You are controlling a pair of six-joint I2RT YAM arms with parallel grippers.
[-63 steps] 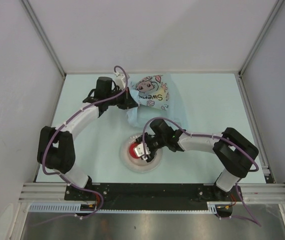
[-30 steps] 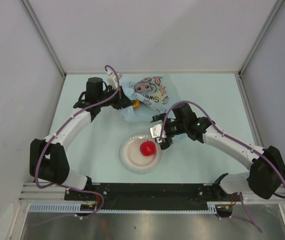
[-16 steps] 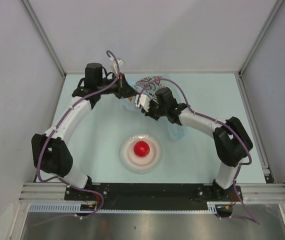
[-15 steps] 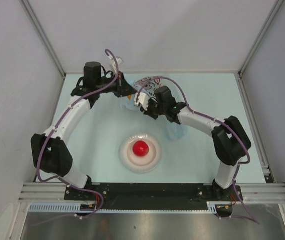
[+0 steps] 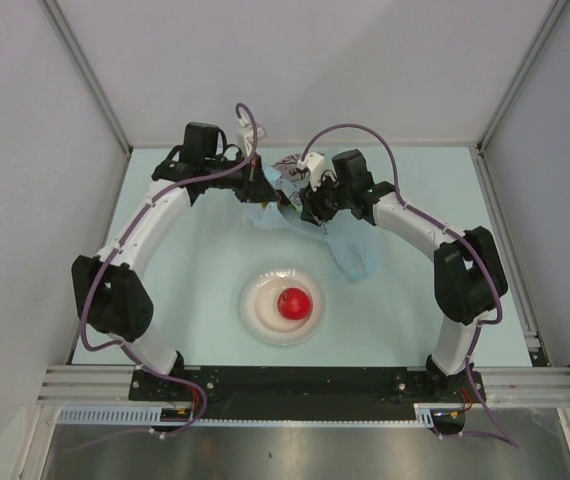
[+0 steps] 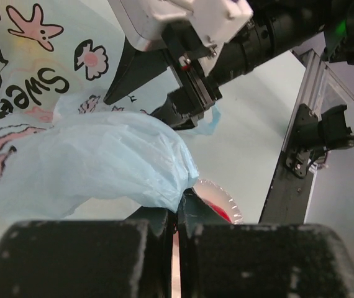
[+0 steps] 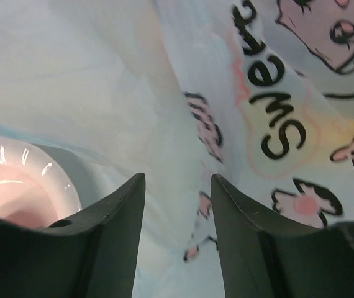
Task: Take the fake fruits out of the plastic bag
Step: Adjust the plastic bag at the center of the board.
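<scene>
One apple (image 5: pixel 294 303) lies on the plate (image 5: pixel 260 320) toward the table's (image 5: pixel 185 270) near edge, the bag (image 6: pixel 102 161) is at the far edge, pinched by the closed left gripper (image 6: pixel 177 213), and the half-open right gripper (image 7: pixel 177 192), seemingly empty, should enter its mouth slowly.

One apple (image 5: pixel 294 303), one plate (image 5: pixel 255 313), one bag (image 5: pixel 351 256), two arms, left (image 5: pixel 155 222) and right (image 5: pixel 415 222): a single red fruit shows in the open; any fruit inside the bag cannot be counted.
</scene>
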